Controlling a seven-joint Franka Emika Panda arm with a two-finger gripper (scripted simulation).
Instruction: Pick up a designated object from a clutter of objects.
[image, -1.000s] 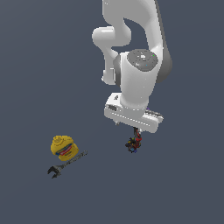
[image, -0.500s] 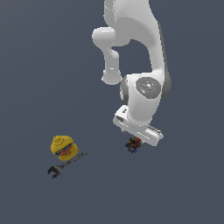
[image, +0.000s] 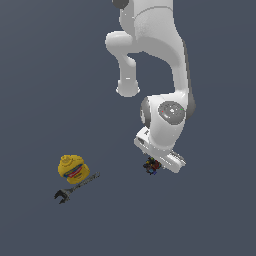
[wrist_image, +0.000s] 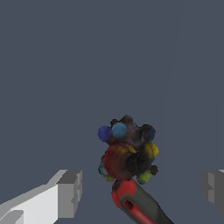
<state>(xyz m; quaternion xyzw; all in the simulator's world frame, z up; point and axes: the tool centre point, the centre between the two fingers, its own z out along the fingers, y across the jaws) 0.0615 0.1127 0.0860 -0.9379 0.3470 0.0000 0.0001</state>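
— Where was the designated object (wrist_image: 127, 153)?

— On the grey floor (image: 60, 90), right under my wrist, its red handle end toward my camera. The yellow toy (image: 72, 167) and the wrench (image: 75, 187) lay close together, toward the exterior view's left.

— And your gripper (wrist_image: 142, 190)?

— Spread wide, a finger (wrist_image: 65, 194) on either side of the object, neither touching it.

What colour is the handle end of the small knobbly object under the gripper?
Red, with a dark band; the designated object shows best in the wrist view.
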